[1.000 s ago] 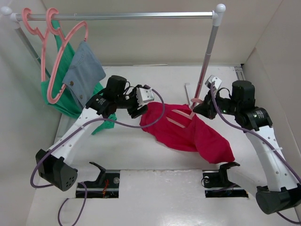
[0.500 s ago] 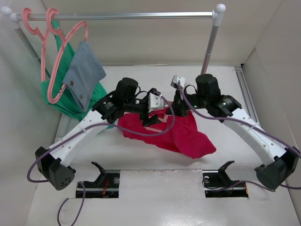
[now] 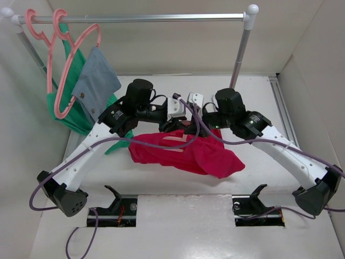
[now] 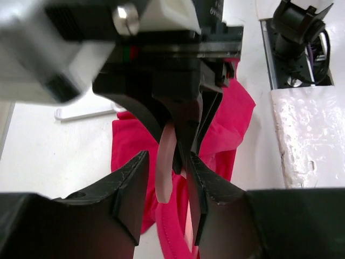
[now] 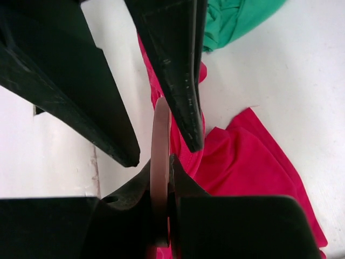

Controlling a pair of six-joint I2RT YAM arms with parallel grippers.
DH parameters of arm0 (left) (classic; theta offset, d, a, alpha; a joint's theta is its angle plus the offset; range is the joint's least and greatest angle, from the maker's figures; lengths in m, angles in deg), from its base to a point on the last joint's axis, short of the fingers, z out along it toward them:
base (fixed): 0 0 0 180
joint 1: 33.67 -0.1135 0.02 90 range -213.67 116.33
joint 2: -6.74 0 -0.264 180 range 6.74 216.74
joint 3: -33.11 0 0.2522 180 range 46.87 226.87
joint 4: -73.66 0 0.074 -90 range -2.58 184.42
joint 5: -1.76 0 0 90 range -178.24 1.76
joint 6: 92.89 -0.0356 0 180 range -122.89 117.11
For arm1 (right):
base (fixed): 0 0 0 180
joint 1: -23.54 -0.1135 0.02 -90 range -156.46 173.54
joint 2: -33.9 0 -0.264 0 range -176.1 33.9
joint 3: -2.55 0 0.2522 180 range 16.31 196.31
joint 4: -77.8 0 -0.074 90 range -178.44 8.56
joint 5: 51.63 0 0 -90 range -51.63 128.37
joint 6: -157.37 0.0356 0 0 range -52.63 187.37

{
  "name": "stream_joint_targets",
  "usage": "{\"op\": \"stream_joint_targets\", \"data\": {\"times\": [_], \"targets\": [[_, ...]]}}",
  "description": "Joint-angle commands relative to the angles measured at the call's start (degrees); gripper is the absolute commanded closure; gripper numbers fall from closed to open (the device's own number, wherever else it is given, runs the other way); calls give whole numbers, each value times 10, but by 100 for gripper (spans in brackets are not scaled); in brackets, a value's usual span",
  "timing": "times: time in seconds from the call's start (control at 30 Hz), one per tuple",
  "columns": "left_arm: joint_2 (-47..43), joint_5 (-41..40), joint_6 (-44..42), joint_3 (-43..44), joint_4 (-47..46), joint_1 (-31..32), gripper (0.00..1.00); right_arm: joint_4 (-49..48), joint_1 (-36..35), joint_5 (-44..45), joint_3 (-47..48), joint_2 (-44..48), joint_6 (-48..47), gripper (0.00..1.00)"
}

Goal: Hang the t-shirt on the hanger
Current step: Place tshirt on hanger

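Up and to the left of the t-shirt (image 3: 199, 154), a green garment (image 3: 56, 105) and a grey-blue cloth (image 3: 97, 81) hang on pink hangers. The crimson t-shirt itself hangs in the air over the white table (image 3: 161, 183). Over the t-shirt's far edge, the left gripper (image 4: 167, 159) has its jaws spread, straddling the salmon-pink hanger (image 5: 160, 124) without closing on it. The hanger's thin bars show on top of the t-shirt's cloth. Just to the right, over the same edge and facing the left gripper, the right gripper (image 5: 160, 162) has its jaws pressed onto the hanger's bar, pinching it.
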Motion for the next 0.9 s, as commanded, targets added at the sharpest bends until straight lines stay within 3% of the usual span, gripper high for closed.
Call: {"op": "stream_joint_targets", "data": {"times": [0.0,0.2,0.4,0.43,0.47,0.53,0.6,0.67,0.8,0.87], "targets": [[-1,42,-24,31,38,-1,70,-15,-10,10,12,11,-23,100],[9,14,5,25,1,-1,85,-15,-21,8,18,16,-23,100],[9,14,-6,20,16,-1,81,-26,-21,3,18,21,-23,100],[9,14,-6,20,16,-1,95,-26,-21,3,18,21,-23,100],[9,14,2,20,6,-1,100,-26,-21,3,18,21,-23,100],[9,9,10,15,0,-1,100,-26,-21,3,12,21,-23,100],[4,1,17,15,-8,-1,100,-26,-21,3,7,21,-17,74],[4,-27,24,8,-8,-1,100,-26,-21,28,-11,31,-5,36],[-9,-100,24,-28,-28,-1,100,-53,24,105,-69,92,64,13],[-15,-115,46,-48,-39,-1,100,-58,71,146,-112,147,116,7]]}}
